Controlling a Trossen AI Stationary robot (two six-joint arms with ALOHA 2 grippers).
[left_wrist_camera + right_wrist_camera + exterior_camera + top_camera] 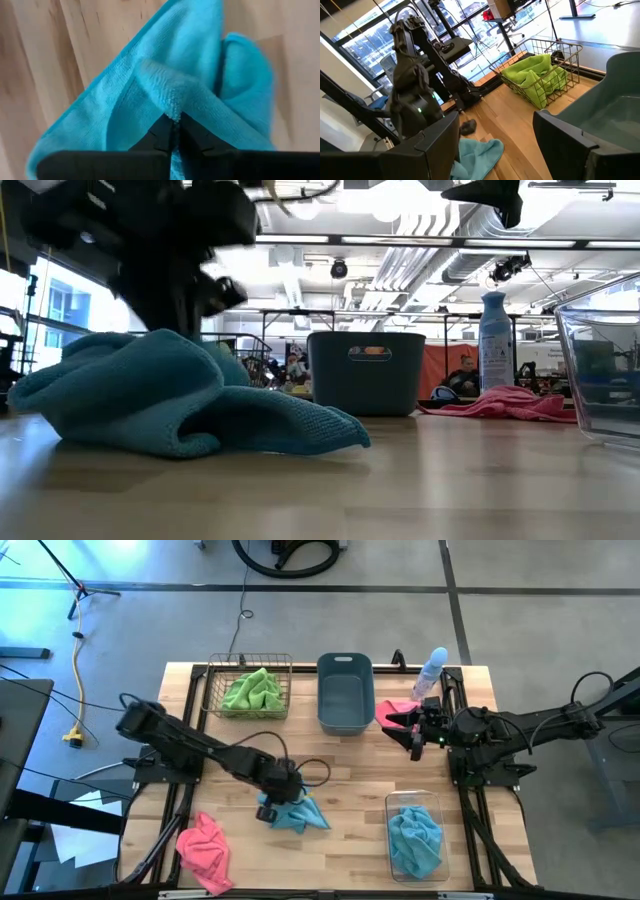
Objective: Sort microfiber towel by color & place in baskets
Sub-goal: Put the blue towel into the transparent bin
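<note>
The left gripper, pressed together, pinches a raised fold of the light blue towel at lower centre of the table. Soft, light, probably limp; grasp at a ridge.

Green towel: crumpled inside the wire basket at the bench's far-left corner. Grey-blue tub: far edge, centre. Pink towel: flat just beside the tub. Second pink towel: bunched at the near-left corner. Blue towel: near centre. Another blue towel: in the clear bin, near-right.
</note>
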